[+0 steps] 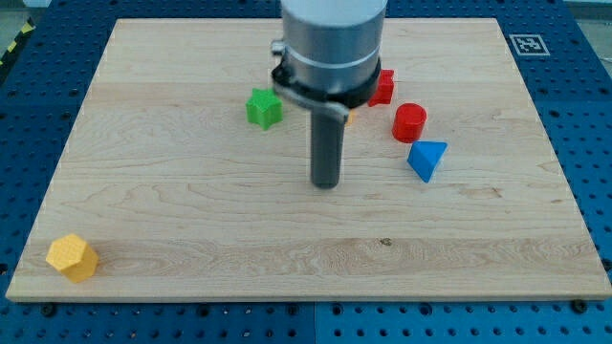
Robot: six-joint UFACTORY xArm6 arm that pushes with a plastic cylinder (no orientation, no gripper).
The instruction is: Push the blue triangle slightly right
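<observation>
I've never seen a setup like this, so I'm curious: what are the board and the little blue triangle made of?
The board looks like pale wood with a smooth, matt finish: grain lines and a small knot show. The blue triangle looks like solid-coloured plastic, fairly matt, with even colour and crisp facets; possibly painted, I can't tell. My tip stands to its left in the view, apart from it.

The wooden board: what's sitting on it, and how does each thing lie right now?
Wooden board: flat, on a blue table.
Blue triangle: right of my tip, apart from it.
Red cylinder: upright, just above the blue triangle.
Red block: partly hidden behind the arm.
Green star: alone, left of the arm.
Yellow block: near the bottom-left corner.
My tip: touching no block.
</observation>
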